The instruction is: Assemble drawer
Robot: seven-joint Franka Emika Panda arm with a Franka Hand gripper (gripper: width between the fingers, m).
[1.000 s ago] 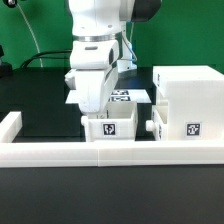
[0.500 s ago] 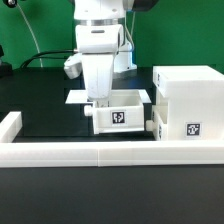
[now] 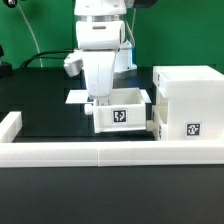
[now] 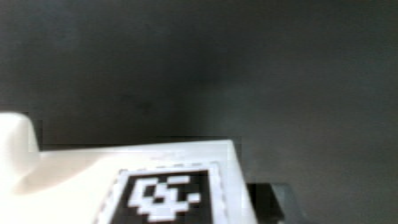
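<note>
In the exterior view my gripper (image 3: 100,104) is shut on a wall of a small white open-top tray (image 3: 124,114) and holds it a little above the black table. The tray's square tag faces the camera. The tray hangs just to the exterior view's left of the tall white case (image 3: 190,98), close to its open side. A small knob (image 3: 152,126) sticks out low on that side of the case. In the wrist view only the tray's tagged wall (image 4: 169,190) shows over the dark table, with one of my fingers at the bottom edge, right of the tray.
A low white rail (image 3: 90,153) runs along the table's front and turns up at the exterior view's left end (image 3: 9,127). The marker board (image 3: 78,97) lies flat behind the tray. A dark cable hangs at the back left.
The tray has risen off the table by the front rail and moved toward the case on the exterior view's right. My gripper has kept hold of it.
</note>
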